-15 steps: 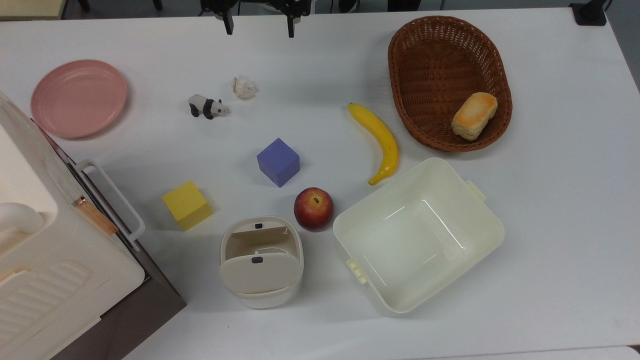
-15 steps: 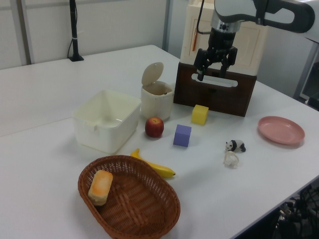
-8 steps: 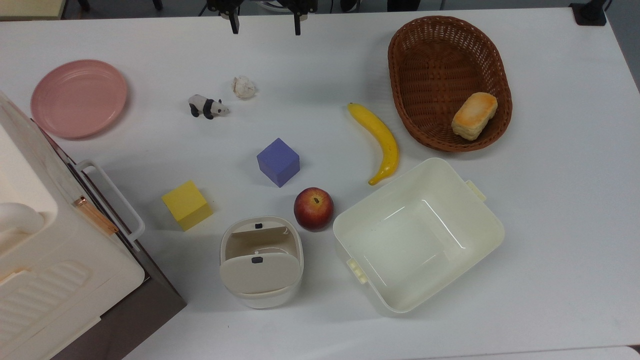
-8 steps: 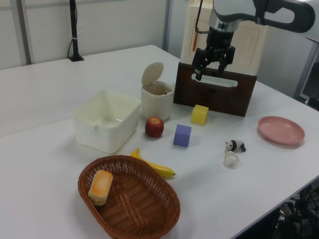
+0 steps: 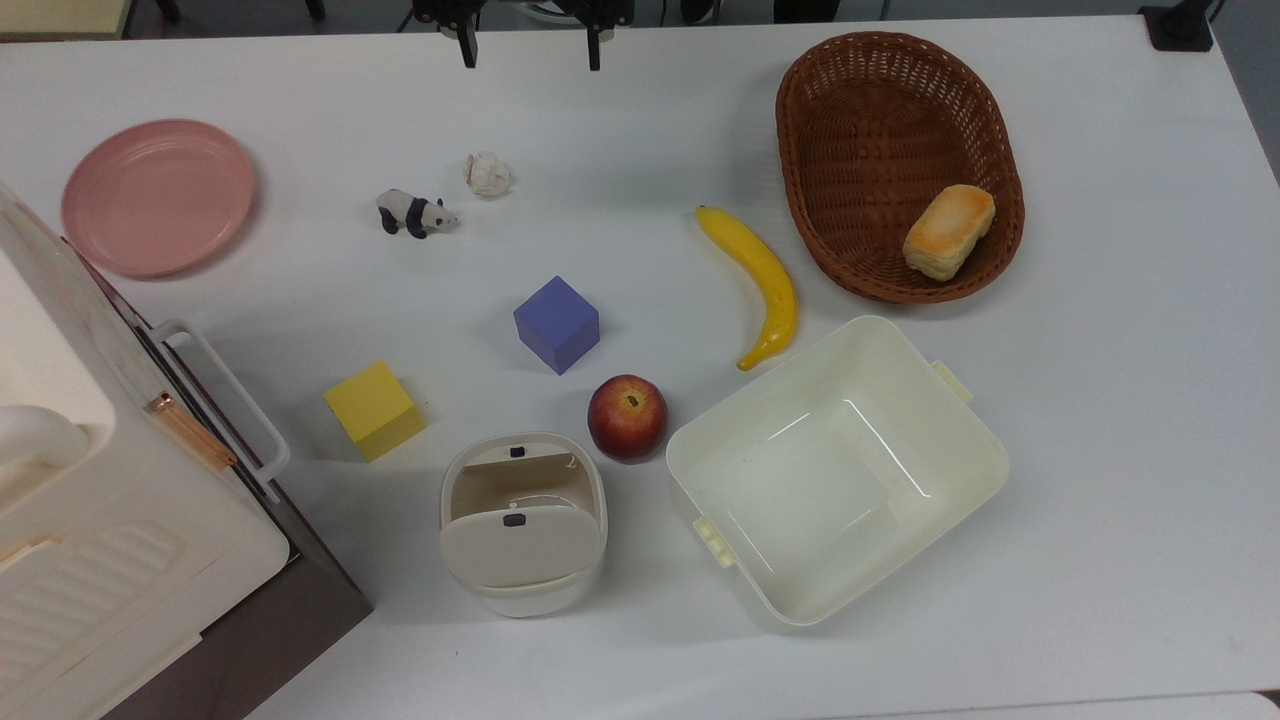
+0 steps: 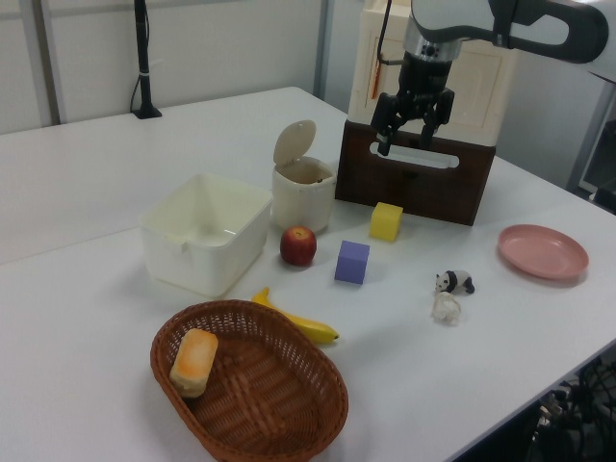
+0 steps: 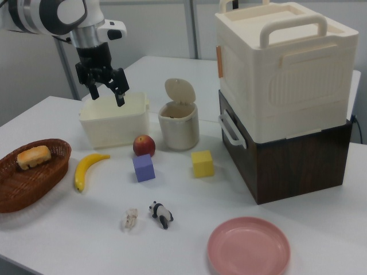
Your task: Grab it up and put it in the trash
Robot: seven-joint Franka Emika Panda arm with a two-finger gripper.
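We see the gripper [image 6: 412, 132], fingers spread and empty, hanging high above the table; over the last second it held its height, so we judge the approach not begun. The paper ball [image 5: 488, 174] lies well below it, just beside the panda [image 5: 413, 212], untouched. The trash bin [image 5: 522, 523], flap open, stands beyond the purple cube [image 5: 556, 323].

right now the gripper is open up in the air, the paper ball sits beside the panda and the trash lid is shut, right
Not quite: the trash lid is swung open, standing up above the rim in the left view. The rest holds: the gripper hangs open in the air, and the paper ball sits beside the panda.
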